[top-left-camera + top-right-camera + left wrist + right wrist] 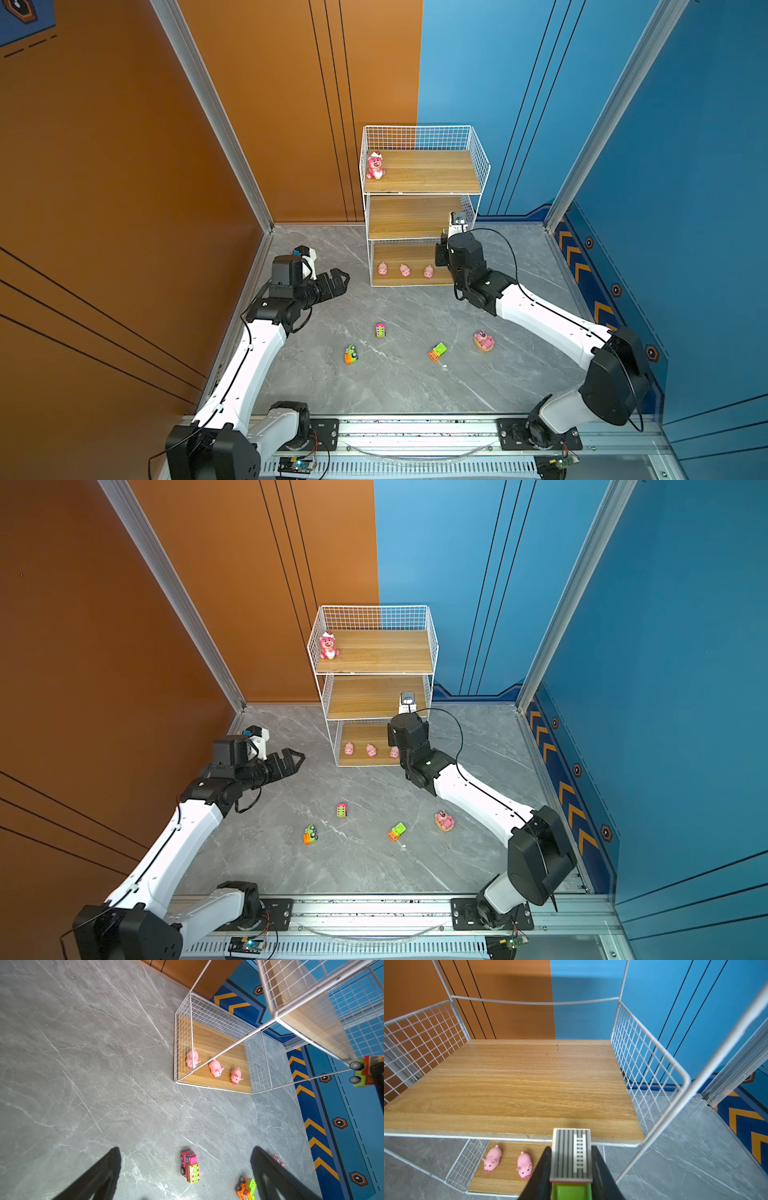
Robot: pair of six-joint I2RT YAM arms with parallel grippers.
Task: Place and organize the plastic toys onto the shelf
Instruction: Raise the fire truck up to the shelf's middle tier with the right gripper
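Four toys are already sitting on the shelf (419, 172) at frame centre in both top views: three pigs (404, 270) lining the bottom board's front and a hatted bear (375, 165) at the top board's left corner. The right end effector (571, 1149) is gripping a green truck (571, 1161) with a striped grey roof, jaws closed narrowly on its sides, holding it right at the front right edge of the bare middle board (519, 1084); whether its wheels are over the wood yet I cannot tell. The left end effector (343, 281) is hanging wide open and empty over the counter (415, 382), left of the shelf in the top views

Letting go here is risking a fall: the truck is wheeled, so it could be rolling off the lip onto the pigs or the counter. Pushing deeper, the fingers could be catching the mesh side (639, 1057) just beside them, or the wrist the tier above, and a knock might be shifting the light rack

The middle board is lying wholly open, fenced at both sides, free at the front and, but for a thin rail, at the back. At lower centre of the top views a pink truck (380, 330), green car (351, 354), orange car (437, 351) and lying bear (484, 340) are sitting well apart, leaving bare counter around each
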